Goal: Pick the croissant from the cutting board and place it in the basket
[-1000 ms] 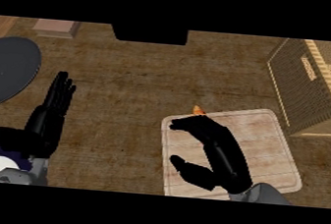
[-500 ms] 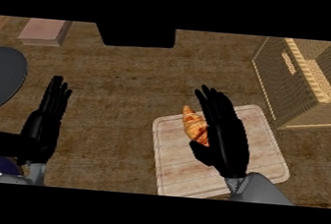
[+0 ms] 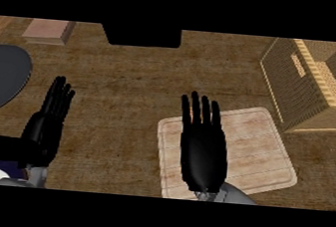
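right now the right hand (image 3: pixel 203 153) lies flat over the left part of the cutting board (image 3: pixel 261 148), fingers straight and close together, pointing away from the robot, holding nothing that shows. the croissant can be seen only in slivers between this hand's fingers. the bare slats of the board stretch out to the right of the hand. the basket (image 3: pixel 305 91) stands ahead and to the right of the hand, its near corner just beside the board's far right corner. well off to the left, the left hand (image 3: pixel 44 130) rests open over the brown counter (image 3: pixel 129 82), fingers straight, thumb out to the side. a dark plate (image 3: pixel 0 80) sits ahead and left of that hand. far ahead of it lies a pale block (image 3: pixel 48 30), with a black box (image 3: pixel 141 36) to that block's right.
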Controlling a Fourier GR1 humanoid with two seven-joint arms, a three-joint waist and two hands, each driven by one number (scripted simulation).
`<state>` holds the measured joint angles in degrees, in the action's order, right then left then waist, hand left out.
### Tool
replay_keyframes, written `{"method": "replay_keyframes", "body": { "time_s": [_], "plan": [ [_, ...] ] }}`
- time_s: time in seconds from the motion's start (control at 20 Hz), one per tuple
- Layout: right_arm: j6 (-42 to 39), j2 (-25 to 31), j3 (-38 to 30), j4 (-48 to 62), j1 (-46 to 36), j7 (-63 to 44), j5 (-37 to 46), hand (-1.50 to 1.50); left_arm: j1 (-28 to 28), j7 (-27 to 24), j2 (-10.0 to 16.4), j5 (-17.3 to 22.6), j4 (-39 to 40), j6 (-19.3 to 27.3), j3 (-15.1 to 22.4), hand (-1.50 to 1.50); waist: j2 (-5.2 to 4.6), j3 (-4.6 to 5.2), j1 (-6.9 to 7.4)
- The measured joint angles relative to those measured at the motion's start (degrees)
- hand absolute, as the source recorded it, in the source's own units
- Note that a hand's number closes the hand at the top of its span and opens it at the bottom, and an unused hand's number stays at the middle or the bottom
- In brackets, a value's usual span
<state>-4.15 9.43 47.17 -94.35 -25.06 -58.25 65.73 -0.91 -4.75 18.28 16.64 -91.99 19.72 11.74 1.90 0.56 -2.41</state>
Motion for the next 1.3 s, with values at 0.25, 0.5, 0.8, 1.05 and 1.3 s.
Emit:
{"method": "replay_keyframes", "body": {
  "time_s": [0.25,0.5,0.8,1.05,1.3],
  "plan": [
    [-10.19,-5.72,1.41,-4.64,-2.92,-5.77,-1.38,-1.50,-0.80,0.36,-0.70,-0.56,-0.81,0.03,0.84,0.00,-0.83,-0.25,1.54],
    [-14.97,-7.20,0.92,-4.87,-4.09,-7.44,-0.78,-1.50,-0.88,0.32,-0.80,-0.76,-1.00,-0.25,0.80,0.00,-1.15,-0.33,1.98],
    [-18.72,-7.78,-1.28,-3.89,-3.14,-7.78,1.19,-1.50,-1.01,1.20,-1.61,-1.74,-1.84,0.53,1.52,0.00,-1.44,-0.44,2.19],
    [-19.25,-8.06,-1.56,-2.76,-1.77,-7.97,1.80,-1.50,-2.07,1.82,-1.77,-1.70,-1.59,-0.07,0.81,0.00,-1.67,-0.49,2.48],
    [-18.56,-8.29,-1.21,-1.55,-0.70,-7.62,2.19,-1.50,-2.79,2.56,-1.91,-2.16,-1.40,-0.62,0.07,0.00,-1.79,-0.52,2.62]
  ]
}}
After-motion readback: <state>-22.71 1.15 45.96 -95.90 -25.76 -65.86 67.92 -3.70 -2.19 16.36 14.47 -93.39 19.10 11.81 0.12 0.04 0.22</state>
